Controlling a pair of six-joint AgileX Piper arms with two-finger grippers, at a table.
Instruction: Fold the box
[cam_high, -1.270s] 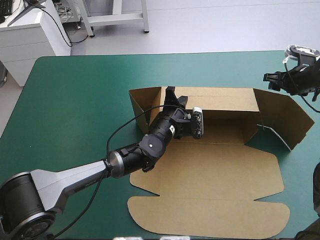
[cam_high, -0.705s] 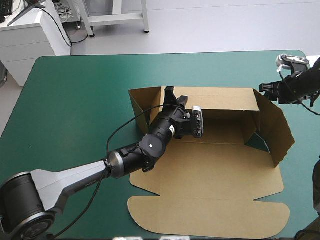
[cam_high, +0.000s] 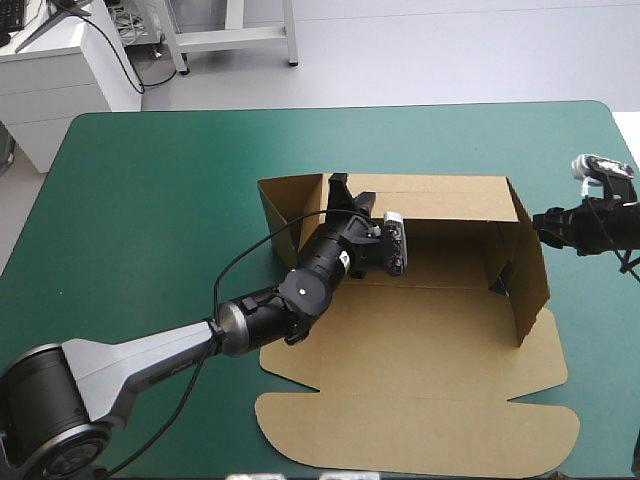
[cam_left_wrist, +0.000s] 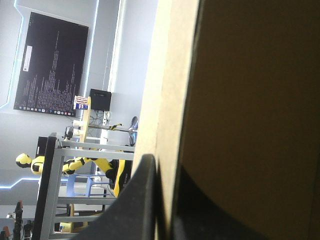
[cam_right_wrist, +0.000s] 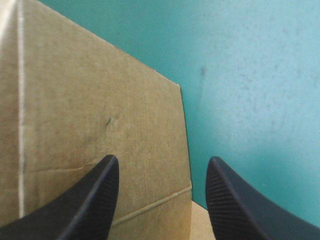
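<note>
On the teal-green worktop, your left jaws pinch the brown box's raised back wall; your right jaws, spread, front its right end flap. Push that flap squarely inward, steadying the wall.

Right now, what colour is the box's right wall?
Brown; the wall shows best in the high view.
</note>
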